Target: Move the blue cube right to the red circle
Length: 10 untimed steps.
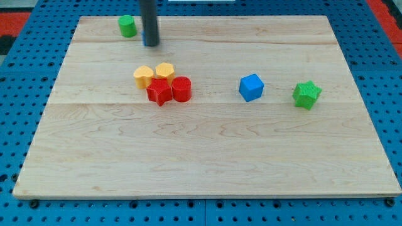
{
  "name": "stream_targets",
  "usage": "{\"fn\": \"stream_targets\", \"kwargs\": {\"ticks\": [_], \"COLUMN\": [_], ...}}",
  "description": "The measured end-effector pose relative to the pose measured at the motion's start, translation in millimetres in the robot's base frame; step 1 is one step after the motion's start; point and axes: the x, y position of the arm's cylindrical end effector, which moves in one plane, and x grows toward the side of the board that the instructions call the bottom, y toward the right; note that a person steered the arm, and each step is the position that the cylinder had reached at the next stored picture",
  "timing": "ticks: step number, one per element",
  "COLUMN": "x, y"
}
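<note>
The blue cube [251, 87] sits right of the board's middle. The red circle [181, 89], a short red cylinder, stands to its left, well apart from it, in a tight cluster. My tip [151, 44] is near the view's top left, above the cluster and far left of the blue cube. A sliver of blue shows just behind the rod's lower end; I cannot tell what it is.
A red star [159, 92] touches the red circle on its left. Two yellow blocks [144, 76] [165, 71] sit just above them. A green cylinder [127, 26] stands at the top left. A green star [306, 94] lies right of the blue cube. The wooden board [207, 157] lies on a blue pegboard.
</note>
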Motion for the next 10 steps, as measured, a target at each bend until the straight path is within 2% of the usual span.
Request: {"fn": "stream_targets", "kwargs": {"ticks": [1,3,5,6,8,9,10], "x": [-1,6,6,7,8,31,75], "y": [20,198,232,284,308,323,327]}}
